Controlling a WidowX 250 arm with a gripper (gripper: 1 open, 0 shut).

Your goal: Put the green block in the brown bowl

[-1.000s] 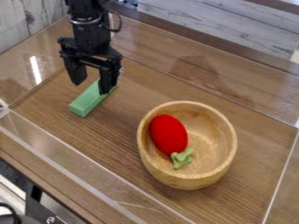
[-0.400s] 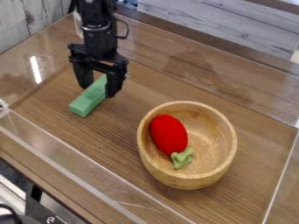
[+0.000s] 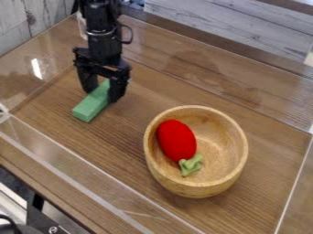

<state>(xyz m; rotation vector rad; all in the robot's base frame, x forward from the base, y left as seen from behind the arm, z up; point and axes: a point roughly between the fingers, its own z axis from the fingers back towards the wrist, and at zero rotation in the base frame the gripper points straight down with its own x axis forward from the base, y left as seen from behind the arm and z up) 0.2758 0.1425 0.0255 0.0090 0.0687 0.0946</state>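
Pincer [image 3: 102, 84] has descended slightly at upper left of frame, fingers apart, now at the far end of the green block [image 3: 93, 103]. Block lies on the desk [image 3: 134, 174], unmoved; brown bowl [image 3: 232, 137] sits lower right. Judgement: grasp imminent, transfer outstanding.

Wood tabletop [image 3: 232, 64] w/ visible grain & plank seams, pale surface [image 3: 27, 20] at upper L.
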